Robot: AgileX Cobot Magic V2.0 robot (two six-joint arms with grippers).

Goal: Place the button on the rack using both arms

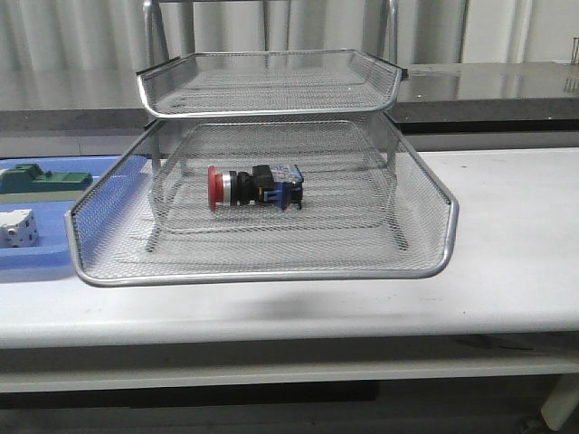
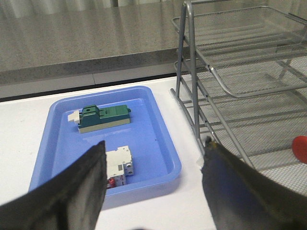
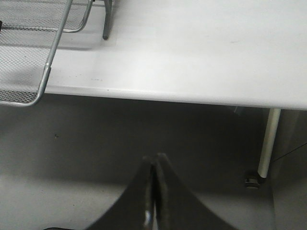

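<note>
- Pulled-out lower tray of the rack nearest the front camera, overhanging the table edge.
- Resting on that tray's mesh: the button, on its side, red cap leftward, blue rear block rightward; no gripper near it. Looks already placed, so likely only sliding the tray back in remains, if that is wanted.
- Judged light, rigid and hard-shelled; cylindrical, so prone to rolling on mesh. Best taken across the black body between cap and blue block; glossy cap probably slippery.
- Further left, just beside the rack: blue tray holding a green block and a white dotted cube.
- Behind and above: upper mesh tray, then a grey counter.
- Absent from the front view: both arms.
- Seen only from the left wrist: left gripper with fingers partly open, empty, hovering over the blue tray's near corner; just a sliver of red cap at the frame edge; rack legs and tiers from the side.
- Seen only from the right wrist: right gripper with fingers pressed together, nothing between them, held off the table's front edge above the floor; a rack tray corner and a table leg.
</note>
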